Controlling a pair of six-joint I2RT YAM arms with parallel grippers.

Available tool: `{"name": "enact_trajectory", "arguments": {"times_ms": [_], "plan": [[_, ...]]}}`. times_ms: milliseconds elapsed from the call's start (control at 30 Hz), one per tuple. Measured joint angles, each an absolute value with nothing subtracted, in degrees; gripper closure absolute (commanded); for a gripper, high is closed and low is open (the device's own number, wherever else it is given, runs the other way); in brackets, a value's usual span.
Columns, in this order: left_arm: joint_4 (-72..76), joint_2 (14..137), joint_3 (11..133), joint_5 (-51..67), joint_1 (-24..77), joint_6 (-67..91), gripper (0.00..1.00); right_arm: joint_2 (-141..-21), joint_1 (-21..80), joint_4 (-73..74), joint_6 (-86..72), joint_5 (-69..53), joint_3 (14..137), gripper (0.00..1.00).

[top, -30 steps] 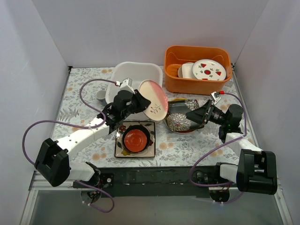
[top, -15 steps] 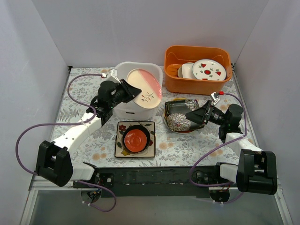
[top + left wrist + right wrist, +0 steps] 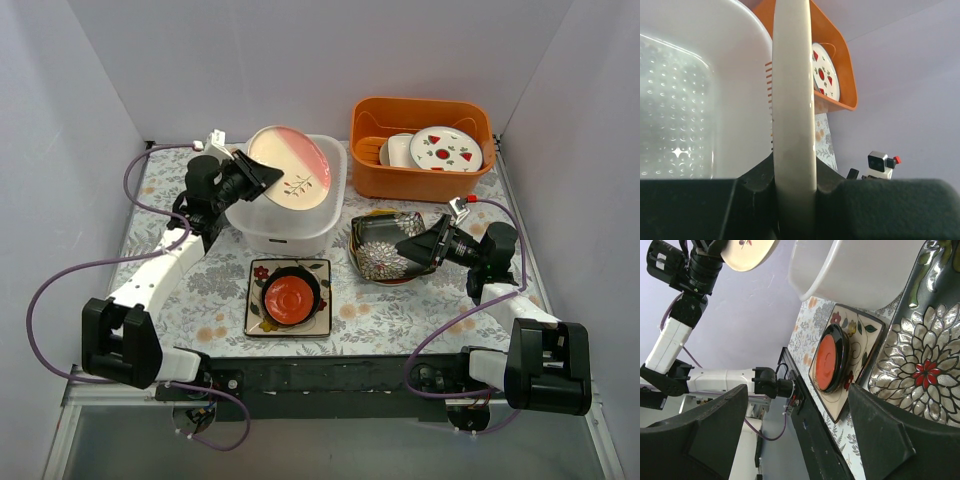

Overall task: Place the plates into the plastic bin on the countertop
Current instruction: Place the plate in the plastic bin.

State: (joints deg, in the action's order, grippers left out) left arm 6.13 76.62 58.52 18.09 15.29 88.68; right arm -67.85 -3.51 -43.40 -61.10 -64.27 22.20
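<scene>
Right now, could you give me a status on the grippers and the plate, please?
Left gripper shut on cream-and-pink plate, tilted above plastic bin. Right gripper open, beside black flowered plate. Nothing blocking the bin.

Left arm raised and loaded, right arm low with its jaws wide.
The left arm (image 3: 150, 285) stretches away from its base along the left side, wrist turned inward, left pincer (image 3: 258, 176) nipped tight on the edge of a cream-and-pink plate (image 3: 292, 170). The right arm (image 3: 492, 255) is folded, right pincer (image 3: 410, 247) pointing left, low, jaws spread apart, gripping nothing.
</scene>
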Motion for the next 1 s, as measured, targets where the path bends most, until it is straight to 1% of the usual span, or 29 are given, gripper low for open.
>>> {"name": "enact_trajectory", "arguments": {"times_ms": [233,1000], "plan": [[5.3,79.9,60.8,19.1,13.4,88.1,1.00,-67.9,-3.5,-43.4,-61.1,-64.3,22.2,0.12],[2.9,96.0,65.7,20.0,13.3,85.1,1.00,-68.8,-3.5,-42.8,-59.7,-64.8,22.2,0.13]]}}
